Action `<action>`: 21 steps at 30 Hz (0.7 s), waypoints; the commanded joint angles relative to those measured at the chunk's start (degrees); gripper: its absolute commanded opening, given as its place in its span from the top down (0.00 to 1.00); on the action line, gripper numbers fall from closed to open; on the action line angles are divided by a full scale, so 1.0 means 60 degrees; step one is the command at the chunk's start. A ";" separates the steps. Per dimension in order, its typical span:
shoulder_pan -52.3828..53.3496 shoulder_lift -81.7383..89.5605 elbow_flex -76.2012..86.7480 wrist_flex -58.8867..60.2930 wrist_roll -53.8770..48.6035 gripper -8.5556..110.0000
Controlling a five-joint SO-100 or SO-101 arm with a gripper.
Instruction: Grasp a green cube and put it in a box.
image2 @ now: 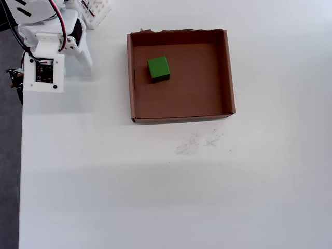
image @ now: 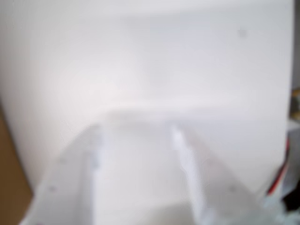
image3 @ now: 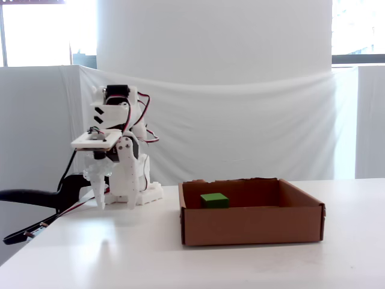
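The green cube (image2: 158, 68) (image3: 215, 200) lies inside the box (image2: 229, 72) (image3: 252, 226), a shallow brown cardboard tray, in its far-left part near the ragged wall. My gripper (image2: 72, 65) (image3: 114, 203) hangs folded by the arm's base, well to the left of the box in the overhead view, pointing down just above the table. The wrist view is blurred: my gripper (image: 138, 131) shows two pale fingers apart, with only white table between them. The gripper is open and holds nothing. The cube is out of the wrist view, but the box's side shows at its left edge.
The table's left edge (image2: 21, 155) runs close beside the arm, with dark floor beyond. A white holder (image2: 96, 12) stands behind the arm. Faint scribble marks (image2: 199, 141) lie in front of the box. A black cable (image3: 30, 197) trails off left.
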 commanded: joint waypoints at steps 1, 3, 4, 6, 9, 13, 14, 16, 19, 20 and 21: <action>0.0088 -0.0044 -0.0059 0.0088 -0.0103 0.76; 0.0059 -0.0044 -0.0059 0.0103 -0.0103 0.76; 0.0000 -0.0044 -0.0059 0.0103 -0.0088 0.76; -0.0088 -0.0044 -0.0059 0.0117 -0.0088 0.77; -0.0088 -0.0044 -0.0059 0.0117 -0.0088 0.77; -0.0117 -0.0044 -0.0059 0.0117 -0.0073 0.77; -0.0132 -0.0044 -0.0059 0.0117 -0.0059 0.77; -0.0146 -0.0044 -0.0059 0.0117 -0.0059 0.77; -0.0264 -0.0044 -0.0044 0.0146 0.0381 0.76; -0.0352 -0.0044 -0.0044 0.0176 0.0513 0.76; -0.0396 -0.0044 -0.0044 0.0176 0.0513 0.76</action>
